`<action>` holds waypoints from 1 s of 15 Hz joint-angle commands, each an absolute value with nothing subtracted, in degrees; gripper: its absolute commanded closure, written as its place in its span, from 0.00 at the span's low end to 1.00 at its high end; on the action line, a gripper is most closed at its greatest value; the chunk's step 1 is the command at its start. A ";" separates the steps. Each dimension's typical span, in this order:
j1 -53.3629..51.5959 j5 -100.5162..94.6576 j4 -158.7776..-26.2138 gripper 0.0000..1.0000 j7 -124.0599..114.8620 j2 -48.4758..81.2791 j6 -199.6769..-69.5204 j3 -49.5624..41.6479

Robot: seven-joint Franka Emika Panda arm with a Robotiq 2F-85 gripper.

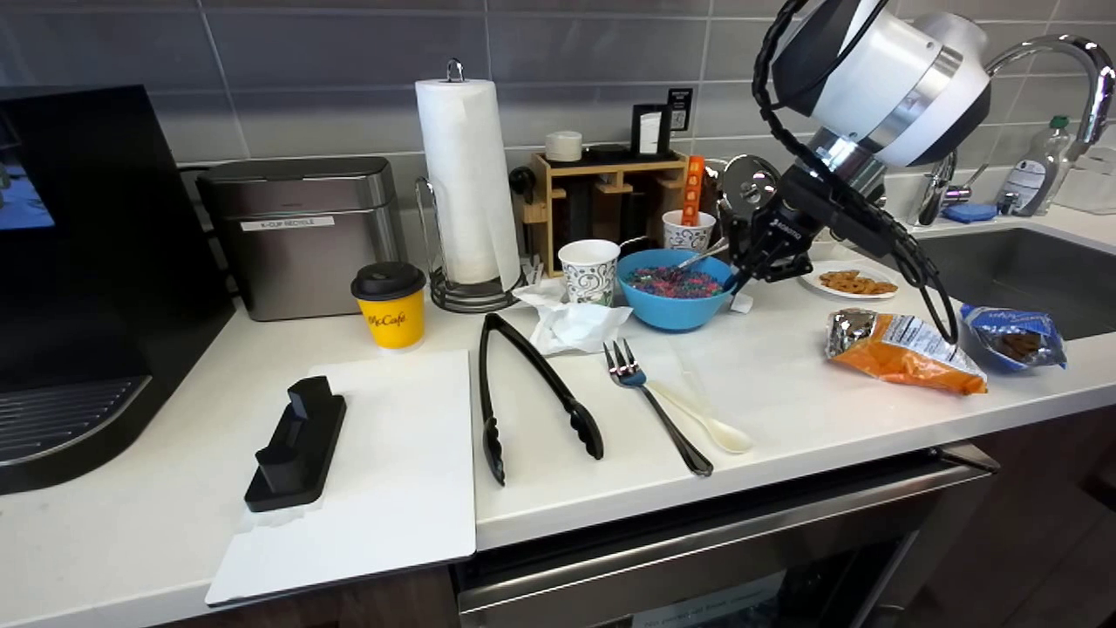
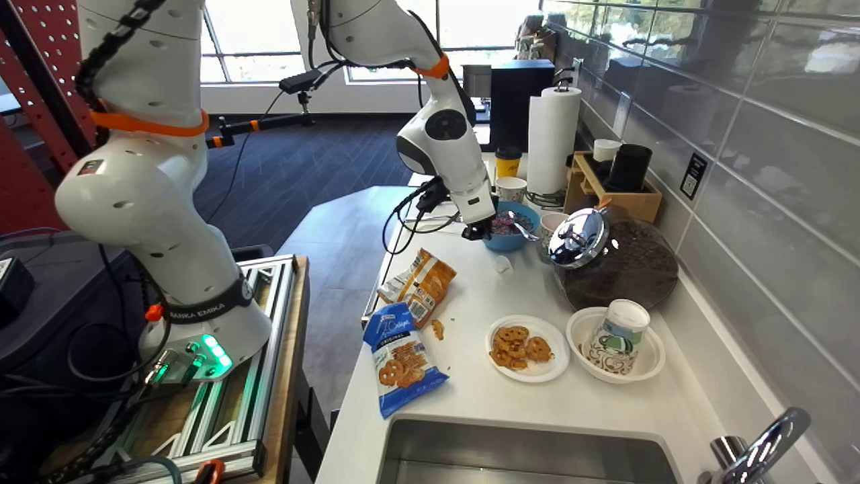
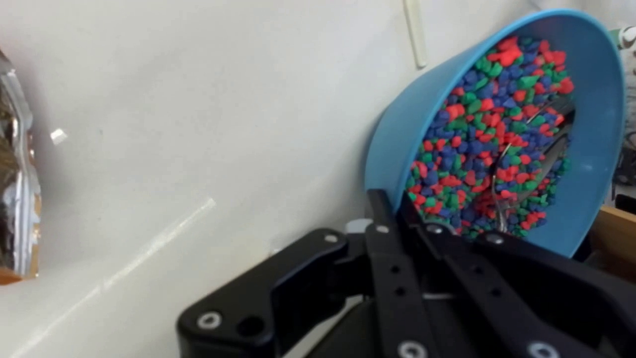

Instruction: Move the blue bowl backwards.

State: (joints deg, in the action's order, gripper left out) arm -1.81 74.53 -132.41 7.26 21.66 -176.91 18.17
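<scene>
The blue bowl (image 1: 670, 312) stands upright on the white counter, and it also shows in an exterior view (image 2: 508, 243). It holds red, green and blue bits, with a metal utensil stuck in them. My gripper (image 1: 734, 277) is at the bowl's sink-side edge, and its body shows in an exterior view (image 2: 478, 230). In the wrist view the gripper (image 3: 390, 199) is closed across the rim of the bowl (image 3: 397, 136), one finger outside the wall and one inside. The inside fingertip is partly hidden by the rim.
A patterned paper cup (image 1: 590, 272) and crumpled napkin (image 1: 575, 324) stand close beside the bowl. Behind it are another cup (image 1: 687, 234) and a wooden rack (image 1: 558, 214). A dark jar (image 2: 625, 275), a pretzel plate (image 2: 561, 363) and an orange bag (image 2: 424, 286) lie toward the sink.
</scene>
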 commanded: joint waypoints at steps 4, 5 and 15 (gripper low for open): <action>-3.80 77.88 -130.70 0.99 3.21 22.37 -184.48 20.34; -3.83 77.83 -130.56 0.99 2.69 22.56 -185.01 20.48; -3.29 74.28 -133.12 0.46 1.31 20.86 -181.85 20.15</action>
State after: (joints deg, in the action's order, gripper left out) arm -3.50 75.27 -131.22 0.72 23.57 -185.21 19.85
